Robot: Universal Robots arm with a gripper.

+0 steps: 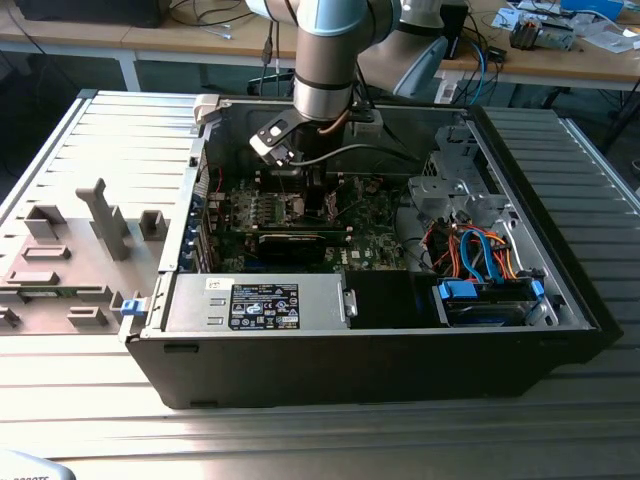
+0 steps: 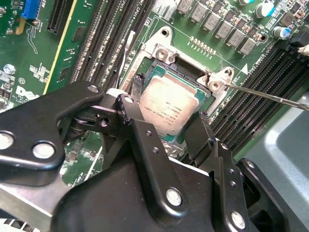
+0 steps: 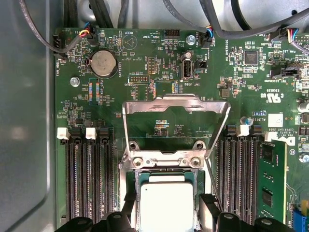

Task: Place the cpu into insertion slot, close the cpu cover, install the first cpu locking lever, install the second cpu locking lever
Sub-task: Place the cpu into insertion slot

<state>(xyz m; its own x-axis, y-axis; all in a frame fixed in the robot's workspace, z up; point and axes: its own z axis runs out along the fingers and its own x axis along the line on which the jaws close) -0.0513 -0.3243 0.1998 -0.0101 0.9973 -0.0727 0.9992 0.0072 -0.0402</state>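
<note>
In both wrist views the cpu (image 2: 169, 107) (image 3: 166, 200) shows its grey-silver top, lying level in or just over the insertion slot (image 3: 164, 162). My gripper (image 2: 167, 104) (image 3: 167, 209) is part open around it, a black finger (image 2: 139, 87) beside each opposite edge. The cpu cover (image 3: 176, 104), a silver frame with an open window, is flipped back away from the slot. A thin metal locking lever (image 2: 270, 94) sticks out beside the slot, unlatched. The exterior view has my gripper (image 1: 300, 195) reaching down into the open computer case (image 1: 560, 300), over the motherboard.
Black memory slots (image 3: 87, 183) flank the socket on both sides, with a green memory stick (image 3: 270, 179) beyond one row. A coin battery (image 3: 102, 63) and cables (image 3: 72, 41) lie past the cover. The case also holds a power supply (image 1: 270, 300) and a drive cage with blue cables (image 1: 480, 265).
</note>
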